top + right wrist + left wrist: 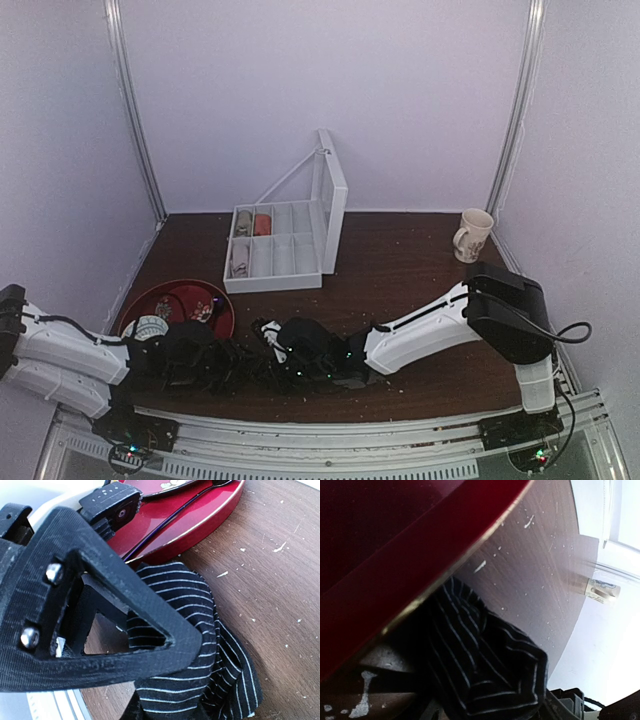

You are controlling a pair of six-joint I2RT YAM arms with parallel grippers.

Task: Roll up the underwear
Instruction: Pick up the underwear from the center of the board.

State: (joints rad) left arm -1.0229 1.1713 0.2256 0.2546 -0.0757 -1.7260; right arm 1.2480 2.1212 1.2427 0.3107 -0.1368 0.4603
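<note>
The underwear [255,370] is a bunched black pinstriped bundle near the table's front edge, just right of the red tray [150,298]. My left gripper [235,365] and right gripper [278,352] meet on it from either side. In the left wrist view the fabric [485,665] fills the jaw area under the tray's rim [420,570], and the fingers are mostly hidden. In the right wrist view one black finger [100,595] lies across the bundle [210,610], and the fabric is bunched between the right gripper's fingertips.
An open white compartment box [275,250] with its lid raised stands at mid-table. A mug [473,235] sits at the back right. The red tray holds a small bowl [150,327]. White crumbs speckle the brown table. Walls enclose three sides.
</note>
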